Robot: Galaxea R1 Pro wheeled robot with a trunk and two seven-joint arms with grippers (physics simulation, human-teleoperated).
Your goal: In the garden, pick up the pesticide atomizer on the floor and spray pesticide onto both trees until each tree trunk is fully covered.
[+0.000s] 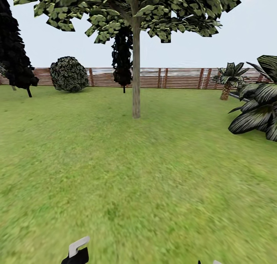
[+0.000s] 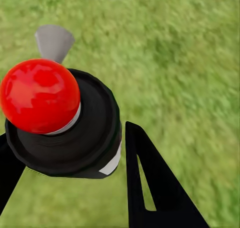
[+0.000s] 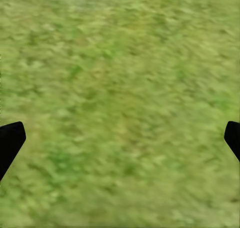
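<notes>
One tree stands straight ahead across the lawn, its bare grey-brown trunk point(image 1: 136, 83) rising into a mottled green crown point(image 1: 127, 10). No pesticide is visible on the bark from this distance. My left gripper point(image 2: 65, 138) is shut on the pesticide atomizer point(image 2: 65, 123), which shows a round black body, a glossy red knob and a pale grey spout. A grey part of my left arm pokes up at the bottom edge of the head view. My right gripper point(image 3: 120, 138) hangs open over bare grass, with only its dark fingertips point(image 3: 9, 140) at the frame's sides.
A brown slatted fence point(image 1: 181, 78) closes the far side. Dark conifers stand at far left point(image 1: 15, 52) and behind the trunk point(image 1: 122, 60). A round bush point(image 1: 69, 74) sits by the fence. Palms point(image 1: 257, 102) crowd the right. Open grass lies between me and the trunk.
</notes>
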